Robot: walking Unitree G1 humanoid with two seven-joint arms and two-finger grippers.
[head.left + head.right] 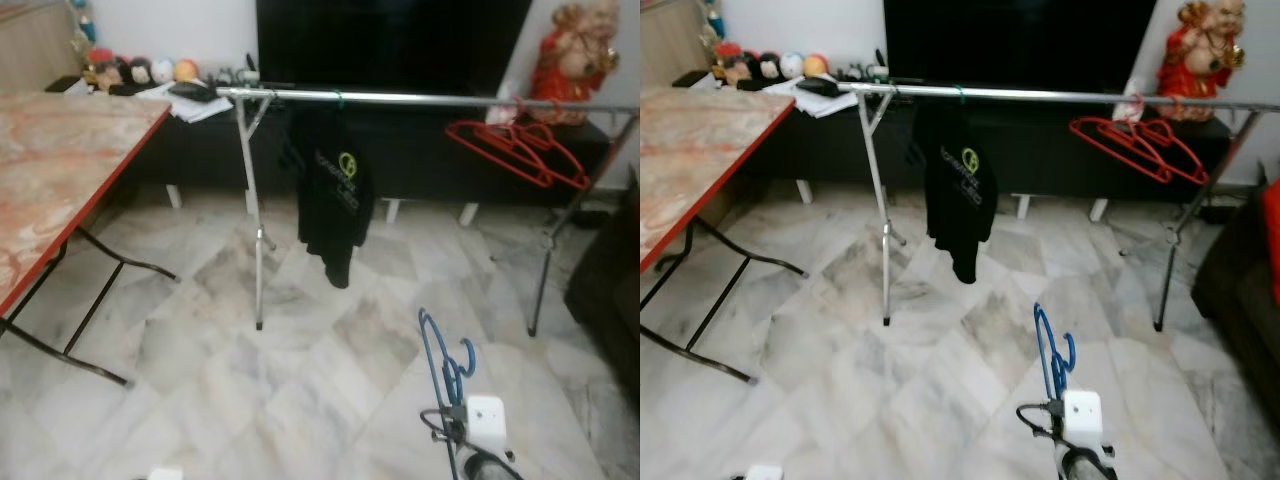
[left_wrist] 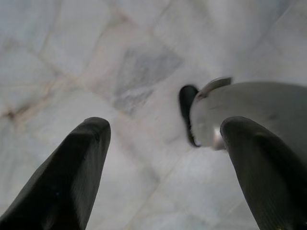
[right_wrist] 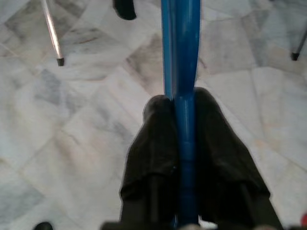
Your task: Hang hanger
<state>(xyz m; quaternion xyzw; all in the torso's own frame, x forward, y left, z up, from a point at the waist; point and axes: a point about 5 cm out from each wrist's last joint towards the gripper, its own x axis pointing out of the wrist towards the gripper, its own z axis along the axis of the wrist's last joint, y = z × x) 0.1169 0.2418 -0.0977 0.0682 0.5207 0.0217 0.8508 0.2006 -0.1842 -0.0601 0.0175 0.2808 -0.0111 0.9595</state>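
Observation:
A blue hanger (image 1: 442, 362) stands upright at the lower right of the eye views, its hook out to the right. My right gripper (image 3: 181, 108) is shut on the blue hanger (image 3: 180, 52), both black fingers pressed against its bar. Ahead runs a silver clothes rail (image 1: 400, 98) on thin legs. A black T-shirt (image 1: 335, 190) hangs from it near the left end, and several red hangers (image 1: 520, 150) hang toward the right end. My left gripper (image 2: 165, 143) is open over the marble floor, fingers wide apart, nothing between them.
A folding table (image 1: 60, 170) with a red-edged marble top stands at the left. Behind the rail are a black TV and a low dark cabinet (image 1: 440, 150) with small items and a red figurine (image 1: 575, 55). A dark sofa edge (image 1: 610, 270) is at the right.

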